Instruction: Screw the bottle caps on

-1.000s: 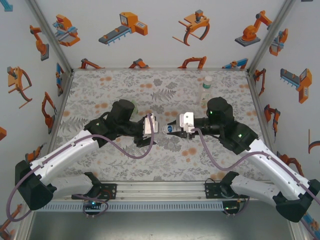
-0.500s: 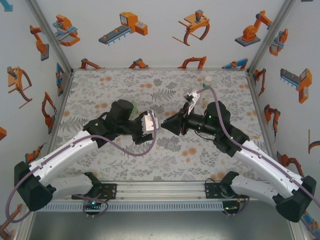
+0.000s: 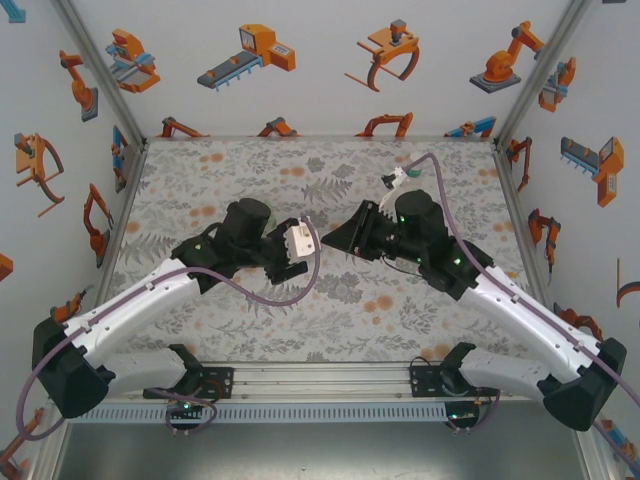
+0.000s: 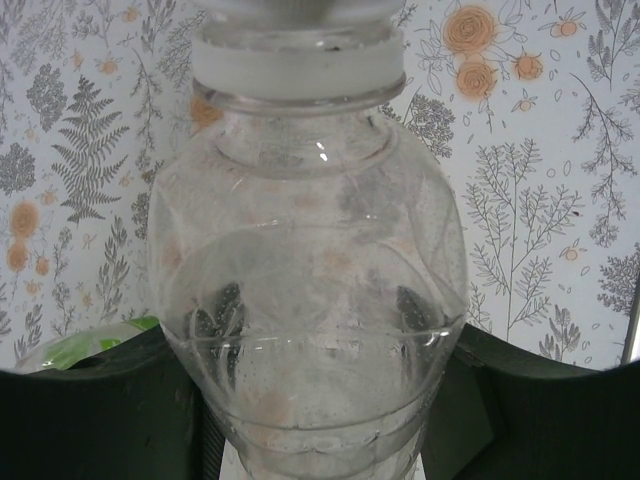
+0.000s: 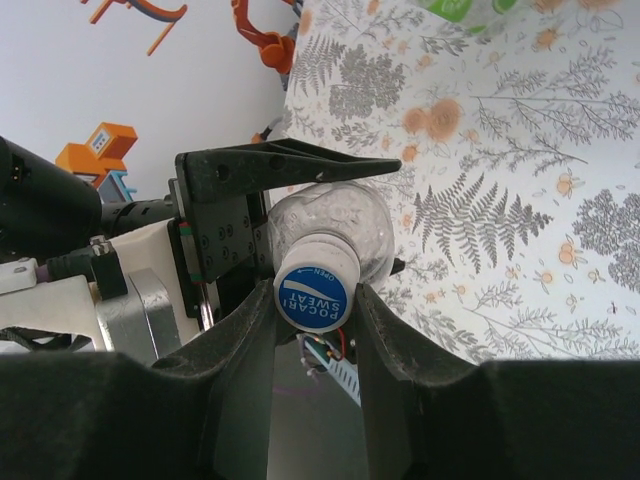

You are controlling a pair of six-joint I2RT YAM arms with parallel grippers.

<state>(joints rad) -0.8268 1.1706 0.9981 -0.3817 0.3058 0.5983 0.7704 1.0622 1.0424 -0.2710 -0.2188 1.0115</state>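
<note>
My left gripper (image 4: 310, 405) is shut on the body of a clear bottle (image 4: 310, 290), which it holds off the table, neck pointing away. A blue-topped bottle cap (image 5: 316, 293) with white sides sits on that neck. My right gripper (image 5: 316, 302) is shut on the cap, one finger on each side. In the top view the two grippers, left (image 3: 310, 246) and right (image 3: 336, 240), meet nose to nose over the middle of the table. A green bottle (image 4: 85, 347) peeks from behind the left finger. A bottle with a green band (image 5: 460, 8) lies at the far edge.
The flowered table (image 3: 230, 310) is walled on three sides by white panels with orange robot pictures. A purple cable (image 3: 300, 290) loops under the left wrist, and another (image 3: 435, 175) arches over the right wrist.
My right wrist has rolled around while gripping the cap, its white camera bracket swinging up and toward the back. The left arm has held nearly still with the bottle.
</note>
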